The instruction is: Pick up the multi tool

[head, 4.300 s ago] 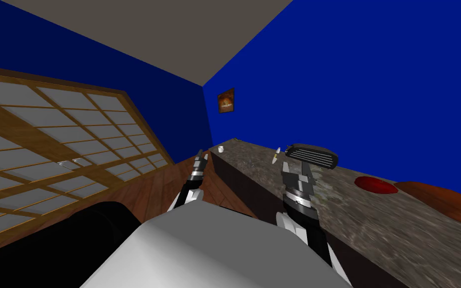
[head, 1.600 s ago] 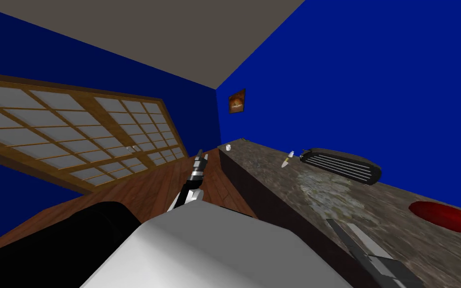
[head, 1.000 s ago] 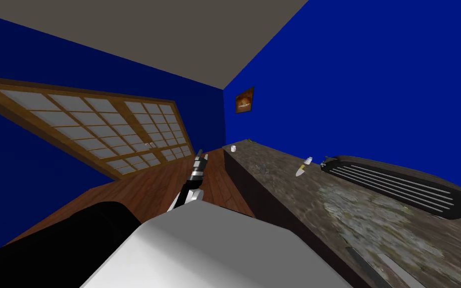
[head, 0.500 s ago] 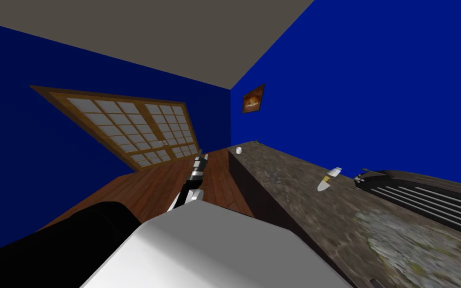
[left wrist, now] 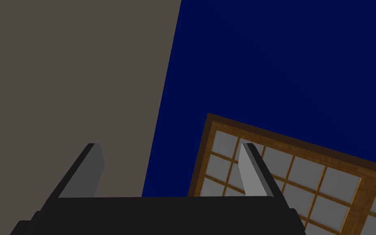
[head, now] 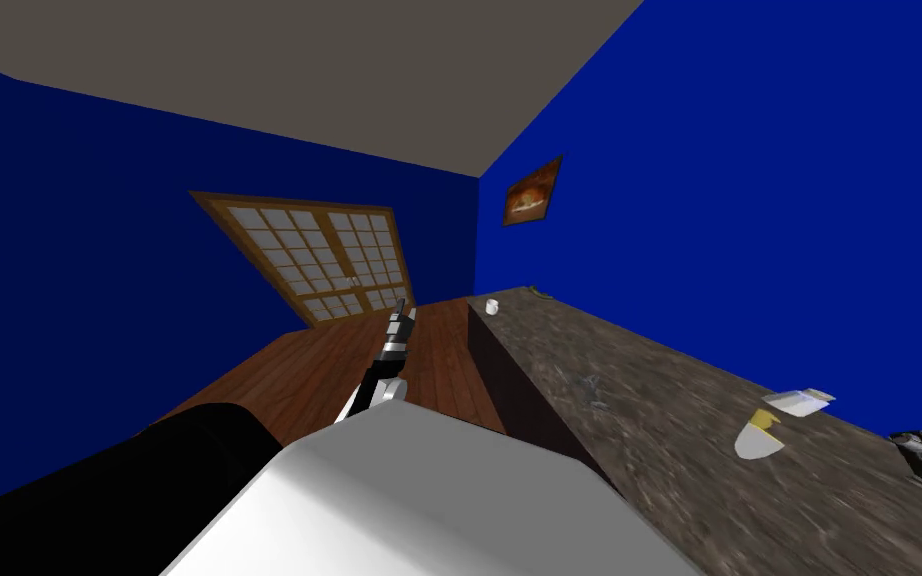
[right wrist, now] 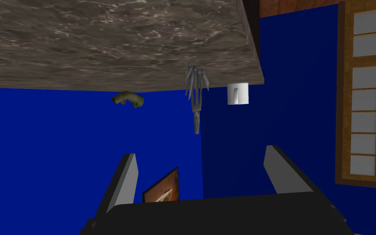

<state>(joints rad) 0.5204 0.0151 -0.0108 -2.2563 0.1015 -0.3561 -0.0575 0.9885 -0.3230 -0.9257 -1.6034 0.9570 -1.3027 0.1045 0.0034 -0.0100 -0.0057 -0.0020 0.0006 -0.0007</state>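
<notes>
Ahead, multi tool [right wrist: 195,98] beyond spread right gripper [right wrist: 200,151].

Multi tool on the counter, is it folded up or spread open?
Spread open: in the right wrist view the multi tool on the marbled counter has several thin grey blades fanned out from one end.

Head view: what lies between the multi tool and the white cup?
Nothing: in the head view the counter is bare from the multi tool to the white cup.

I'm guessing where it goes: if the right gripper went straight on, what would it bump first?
Probably the grey multi tool on the counter: it sits in line between the open jaws, the white cup beside it. Depth is unclear.
</notes>
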